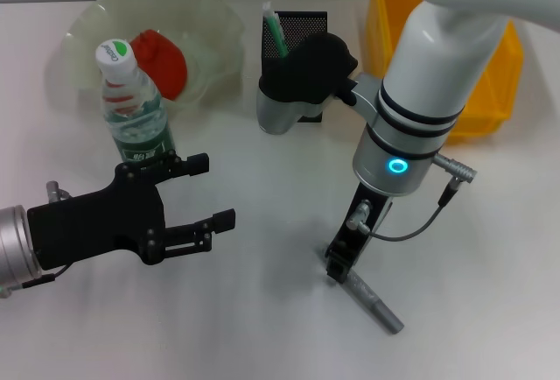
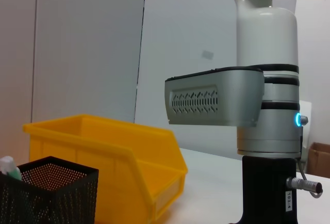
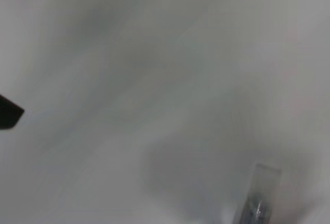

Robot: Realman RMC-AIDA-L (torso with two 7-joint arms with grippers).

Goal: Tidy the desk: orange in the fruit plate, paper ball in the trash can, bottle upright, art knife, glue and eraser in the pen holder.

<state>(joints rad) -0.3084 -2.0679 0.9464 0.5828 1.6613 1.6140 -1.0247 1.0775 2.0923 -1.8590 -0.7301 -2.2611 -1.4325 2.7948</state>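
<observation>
One orange (image 1: 162, 63), one fruit plate (image 1: 87, 21), one bottle (image 1: 133, 107), one pen holder (image 1: 302, 30), one art knife (image 1: 275, 31), one glue (image 1: 374, 303), one trash can (image 1: 490, 91); two hands showing, left hand (image 1: 214, 194), right hand (image 1: 337, 268)

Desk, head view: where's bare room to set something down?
Free: the desk between the left gripper and the glue, and its near edge. Crowded: the back row, with fruit plate, bottle, pen holder, trash can.

Head looks down; left wrist level, both showing trash can (image 1: 490, 91).
</observation>
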